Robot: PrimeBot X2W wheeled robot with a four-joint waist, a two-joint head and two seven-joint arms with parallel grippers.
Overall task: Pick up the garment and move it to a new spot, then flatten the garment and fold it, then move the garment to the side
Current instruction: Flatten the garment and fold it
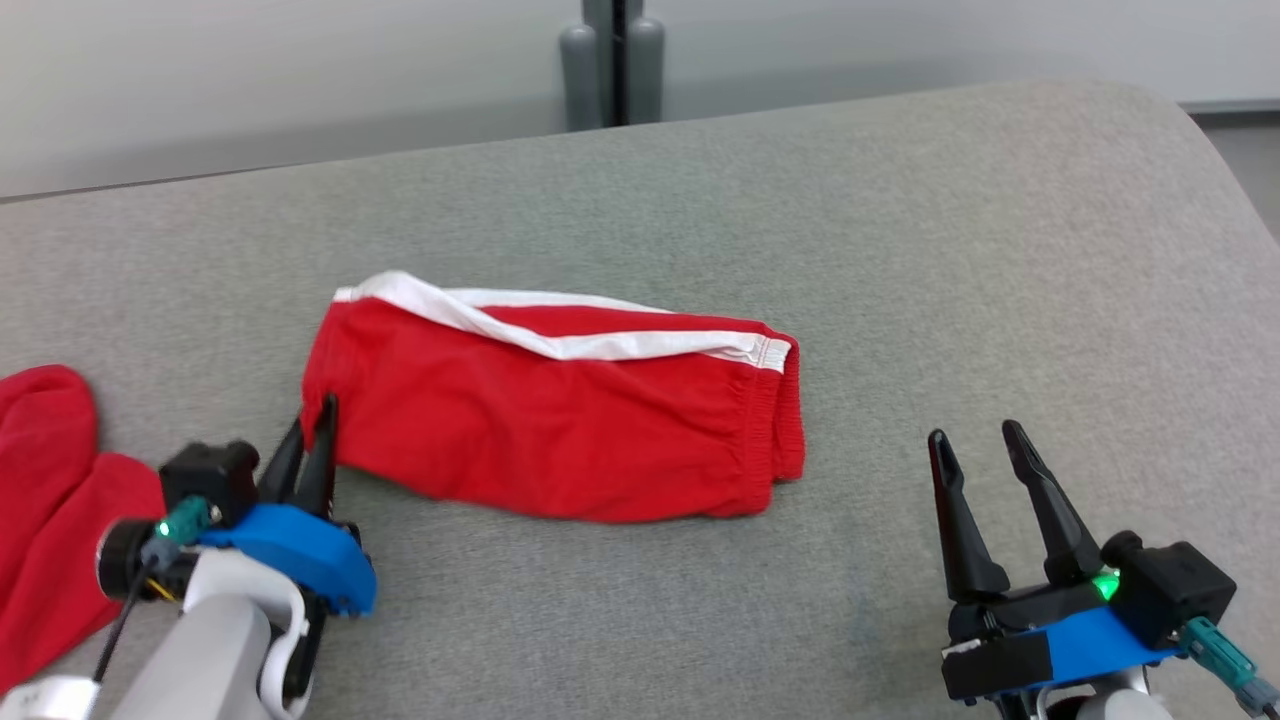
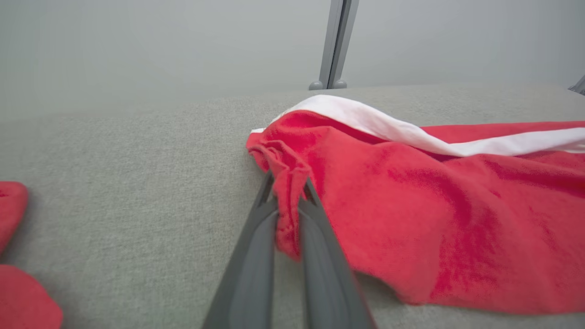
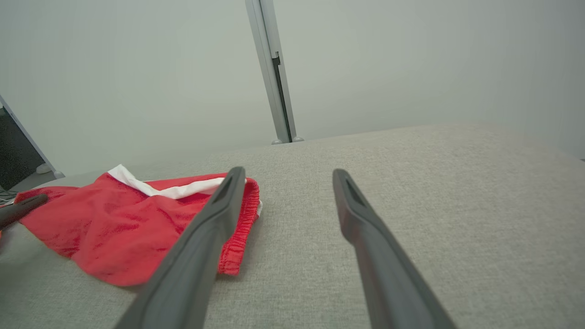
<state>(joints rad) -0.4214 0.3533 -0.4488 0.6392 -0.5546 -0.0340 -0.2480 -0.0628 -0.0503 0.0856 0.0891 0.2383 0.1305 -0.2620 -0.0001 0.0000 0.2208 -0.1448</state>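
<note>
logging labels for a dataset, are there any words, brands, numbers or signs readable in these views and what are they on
No text can be read anywhere.
Red fabric shorts with a white side stripe: no print or tag showing.
Second red cloth at the left: plain.
Grey woven fabric surface: plain.
Left gripper and right gripper: no lettering on the blue and black parts. Each has a green light, no sign.

The red garment point(image 1: 560, 430), white-striped, lies folded on the grey cushion point(image 1: 900, 250), its left corner bunched up.
</note>
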